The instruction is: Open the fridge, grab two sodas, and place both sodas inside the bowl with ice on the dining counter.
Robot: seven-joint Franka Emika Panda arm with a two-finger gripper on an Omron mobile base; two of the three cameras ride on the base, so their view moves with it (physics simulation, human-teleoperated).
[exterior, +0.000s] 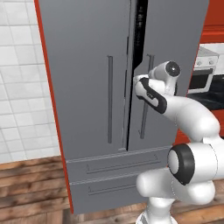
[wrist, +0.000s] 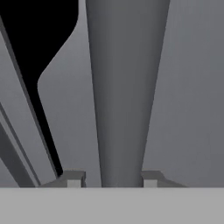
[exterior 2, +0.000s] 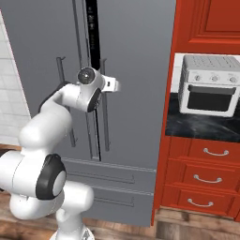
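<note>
Gripper [wrist: 112, 179]: we found it clenched on the handle [wrist: 124, 92], one fingertip [wrist: 73, 178] at each side of the bar | Fridge [exterior: 87, 65]: we saw it straight ahead, right door slightly ajar, dark gap between doors | Surroundings: we noted a red cabinet [exterior 2: 201, 159] and oven [exterior 2: 208, 91] to the right.

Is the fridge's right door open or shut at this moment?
Ajar: a dark gap runs between the fridge doors; the gripper clamps its handle.
</note>
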